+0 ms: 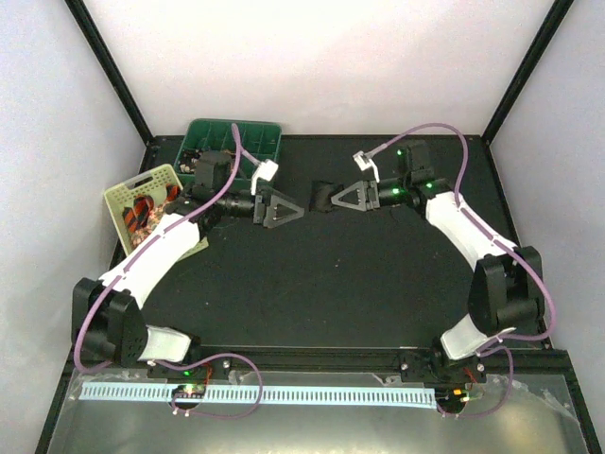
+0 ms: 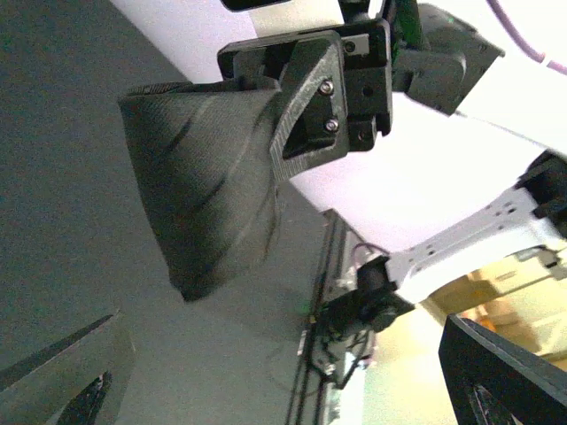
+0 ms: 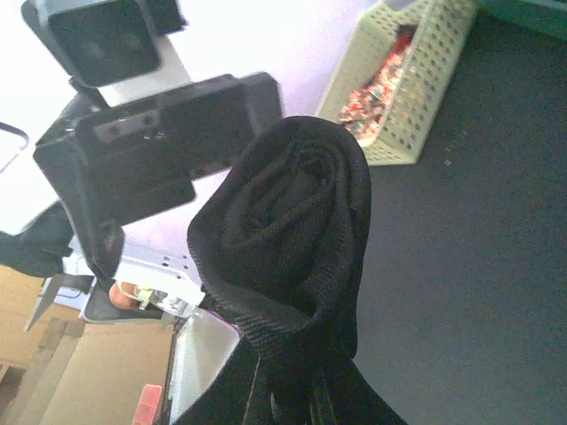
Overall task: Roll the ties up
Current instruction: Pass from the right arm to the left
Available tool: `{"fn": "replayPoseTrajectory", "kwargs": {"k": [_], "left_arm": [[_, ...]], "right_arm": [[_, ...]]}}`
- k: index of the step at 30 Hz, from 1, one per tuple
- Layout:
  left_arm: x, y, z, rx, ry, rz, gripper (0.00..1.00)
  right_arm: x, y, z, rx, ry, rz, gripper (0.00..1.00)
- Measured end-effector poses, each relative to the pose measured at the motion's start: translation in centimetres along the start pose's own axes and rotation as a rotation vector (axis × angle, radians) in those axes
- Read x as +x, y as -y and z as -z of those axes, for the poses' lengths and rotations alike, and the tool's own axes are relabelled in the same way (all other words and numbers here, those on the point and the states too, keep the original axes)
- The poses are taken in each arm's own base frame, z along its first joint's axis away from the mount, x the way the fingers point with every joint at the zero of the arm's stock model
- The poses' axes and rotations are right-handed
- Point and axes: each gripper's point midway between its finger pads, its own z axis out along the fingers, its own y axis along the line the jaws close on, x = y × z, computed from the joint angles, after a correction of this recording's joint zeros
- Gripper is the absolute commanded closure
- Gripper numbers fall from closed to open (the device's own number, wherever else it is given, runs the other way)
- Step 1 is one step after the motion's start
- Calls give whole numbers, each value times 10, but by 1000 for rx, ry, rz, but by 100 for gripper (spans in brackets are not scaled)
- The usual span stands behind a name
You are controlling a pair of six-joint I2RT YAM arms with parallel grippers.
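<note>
Rolled dark tie (image 3: pixel 283 239) in right end effector (image 1: pixel 333 199); left end effector (image 1: pixel 295 210) agape.

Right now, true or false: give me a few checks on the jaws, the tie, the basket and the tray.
The right jaws are shut on a rolled dark tie. True.
The left jaws grip that tie too. False: they stand open, apart from it.
The cream basket holds orange-and-black striped fabric. True.
The green tray sits by the arm bases. False: it is far back on the left.
</note>
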Motion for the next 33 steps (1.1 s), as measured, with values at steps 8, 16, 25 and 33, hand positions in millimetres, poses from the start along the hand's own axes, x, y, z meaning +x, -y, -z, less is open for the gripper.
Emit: {"fn": "replayPoseTrajectory", "kwargs": {"k": [8, 16, 25, 33], "left_arm": [[-11, 7, -7, 81, 12, 111, 9], [-11, 16, -16, 111, 1, 125, 22], [-15, 17, -17, 125, 19, 150, 40], [-17, 20, -18, 141, 22, 157, 56]], "right_arm": [[-13, -44, -20, -82, 9, 71, 98], [-6, -55, -32, -115, -12, 66, 98], [-1, -63, -40, -134, -28, 73, 98], [-2, -63, -41, -129, -24, 72, 98]]}}
